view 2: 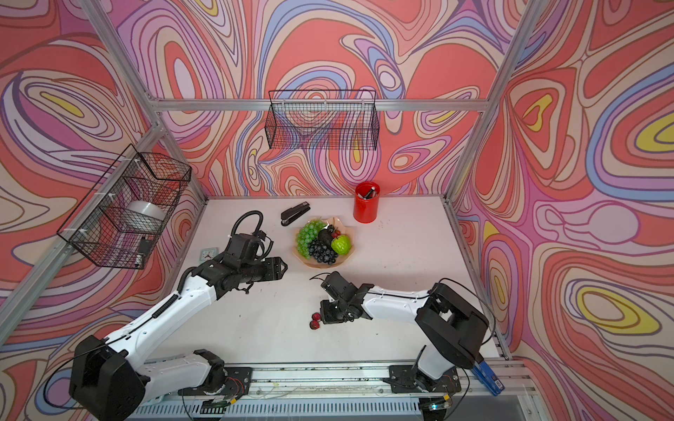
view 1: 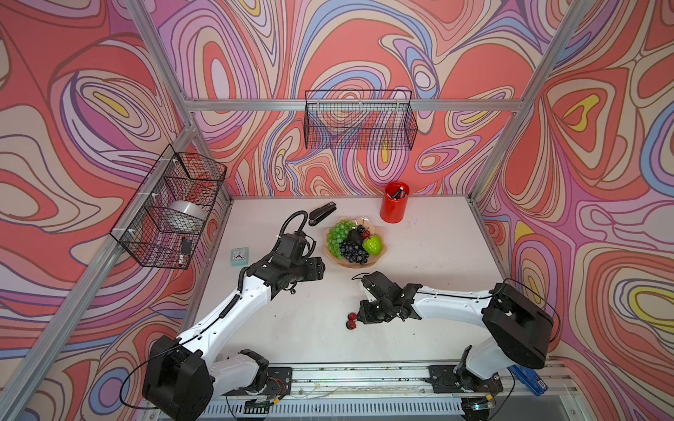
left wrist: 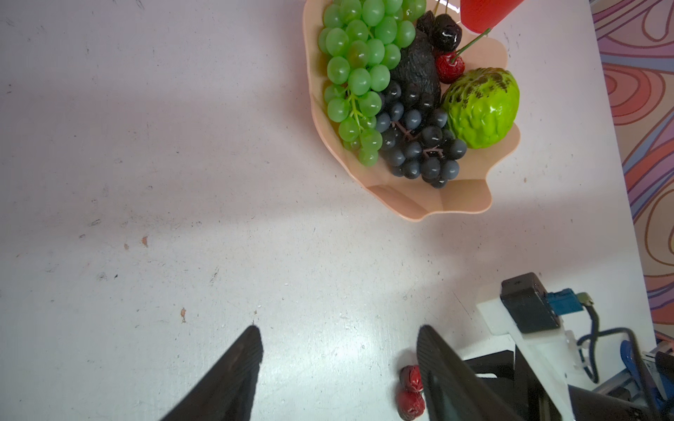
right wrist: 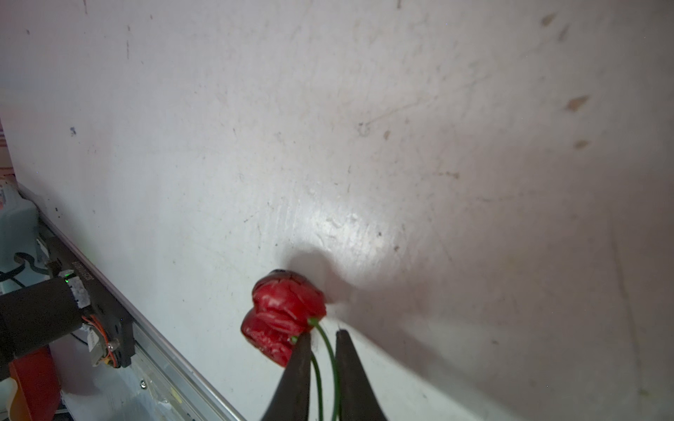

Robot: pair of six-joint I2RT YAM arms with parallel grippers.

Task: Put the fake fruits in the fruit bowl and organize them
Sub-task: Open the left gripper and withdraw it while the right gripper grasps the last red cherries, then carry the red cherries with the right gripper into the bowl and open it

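Note:
The peach-pink fruit bowl [view 1: 337,259] [left wrist: 419,204] stands mid-table. It holds green grapes [view 1: 337,235], dark purple grapes [view 1: 353,253], a lime-green round fruit [view 1: 372,245], a dark avocado [left wrist: 415,69], a red cherry [left wrist: 449,67] and a dark cherry [left wrist: 445,34]. Two red cherries [view 1: 352,320] [right wrist: 284,313] lie on the table nearer the front. My right gripper [right wrist: 324,333] [view 1: 359,317] is low beside them, its jaws drawn close around their green stems. My left gripper [left wrist: 339,330] [view 1: 321,268] hovers open and empty left of the bowl.
A red cup [view 1: 394,204] with pens stands behind the bowl, and a black stapler [view 1: 322,213] lies to its left. A small teal clock [view 1: 240,256] sits by the left arm. Wire baskets hang on the back wall [view 1: 359,124] and the left wall [view 1: 171,207].

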